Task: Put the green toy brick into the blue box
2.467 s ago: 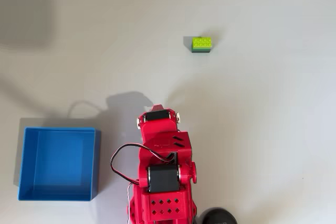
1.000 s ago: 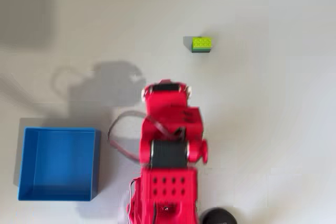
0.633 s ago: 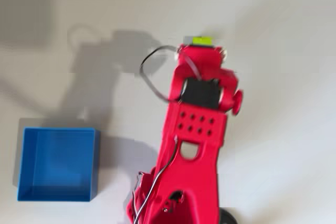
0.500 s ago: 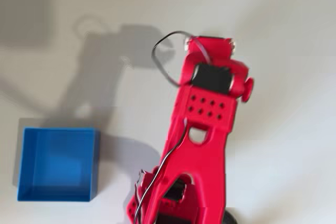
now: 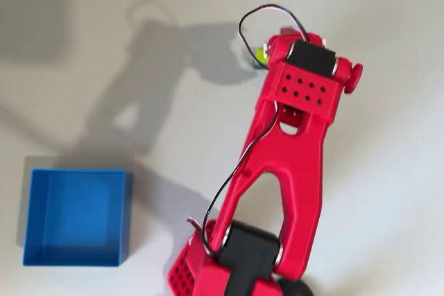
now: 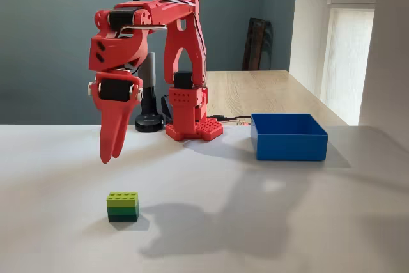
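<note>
While gripper (image 6: pixel 111 155) hangs about half open above green toy brick (image 6: pixel 123 207), I'd spread jaws, then descend straight, straddling brick.

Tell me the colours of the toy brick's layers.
Lime-green studded top over darker green layers; the green toy brick shows best in the fixed view.

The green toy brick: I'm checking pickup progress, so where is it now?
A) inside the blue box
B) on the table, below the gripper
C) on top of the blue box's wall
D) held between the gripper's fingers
B: in the fixed view the green toy brick sits on the white table, with the gripper hanging above it, apart from it.
</note>
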Controlling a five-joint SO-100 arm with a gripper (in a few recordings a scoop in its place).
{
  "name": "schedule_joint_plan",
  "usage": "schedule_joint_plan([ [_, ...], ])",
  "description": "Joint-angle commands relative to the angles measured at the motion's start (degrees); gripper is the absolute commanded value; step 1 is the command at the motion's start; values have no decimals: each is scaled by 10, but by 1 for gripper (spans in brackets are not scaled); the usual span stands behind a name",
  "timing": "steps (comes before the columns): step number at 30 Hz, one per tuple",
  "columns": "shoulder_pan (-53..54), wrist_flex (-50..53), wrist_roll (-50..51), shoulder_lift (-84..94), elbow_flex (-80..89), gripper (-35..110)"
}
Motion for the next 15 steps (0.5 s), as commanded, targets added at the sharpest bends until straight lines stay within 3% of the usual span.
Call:
schedule_joint_plan([
  [1, 1, 24, -10, -12, -70, 37],
  [15, -34, 72, -8, -158, -192, 32],
])
